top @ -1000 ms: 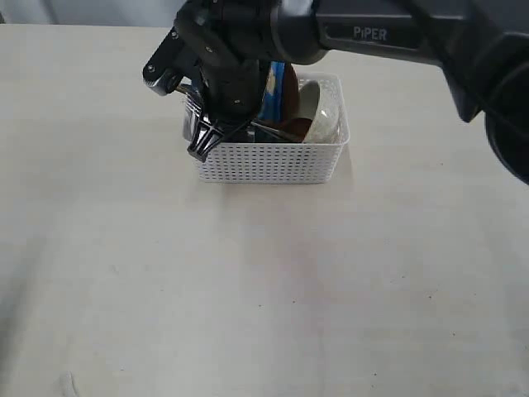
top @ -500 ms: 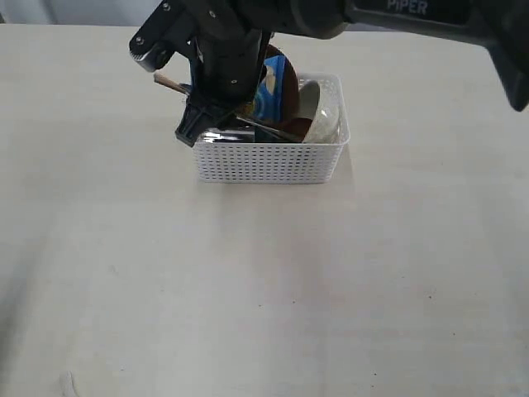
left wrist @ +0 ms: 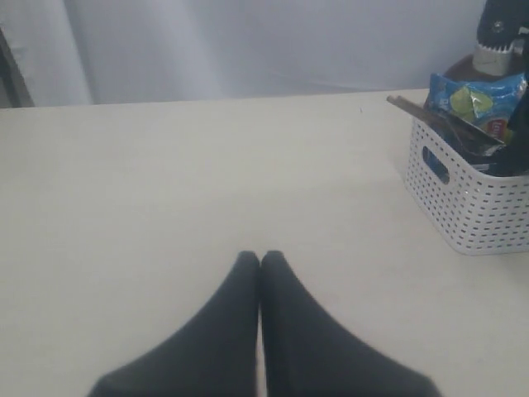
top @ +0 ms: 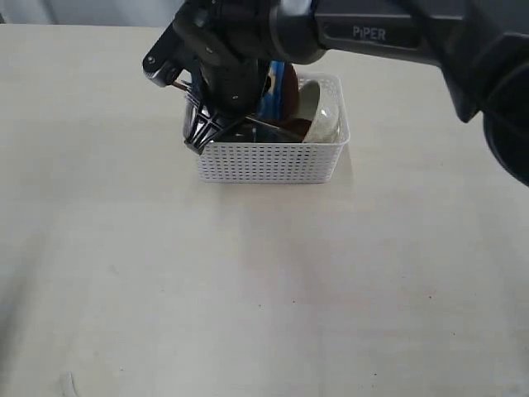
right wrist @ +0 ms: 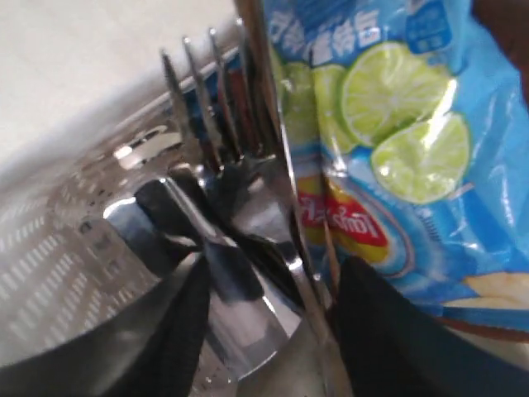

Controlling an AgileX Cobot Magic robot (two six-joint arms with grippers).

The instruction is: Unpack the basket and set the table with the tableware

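Note:
The white basket (top: 269, 162) stands on the table (top: 264, 281) and also shows in the left wrist view as the basket (left wrist: 471, 198). My right gripper (top: 200, 139) is down in its left end. In the right wrist view the right gripper (right wrist: 277, 273) is open, its dark fingers (right wrist: 165, 331) on either side of the steel cup (right wrist: 248, 331) and a knife (right wrist: 285, 190). Fork (right wrist: 202, 99) tines rise beside them. The off-white bowl (top: 326, 116) and brown plate (top: 289, 87) fill the right end. Chopsticks (left wrist: 430, 112) poke over the rim. My left gripper (left wrist: 260, 258) is shut and empty above bare table.
A blue chip bag (right wrist: 388, 124) with lime pictures stands in the basket right against my right gripper's far finger; the chip bag (top: 271, 95) sits between the arm and the plate. The right arm (top: 372, 33) stretches in over the basket from the right.
My right gripper rose and drew back a little, then came down again into the basket's left end, its jaws now apart. The left gripper has not moved.

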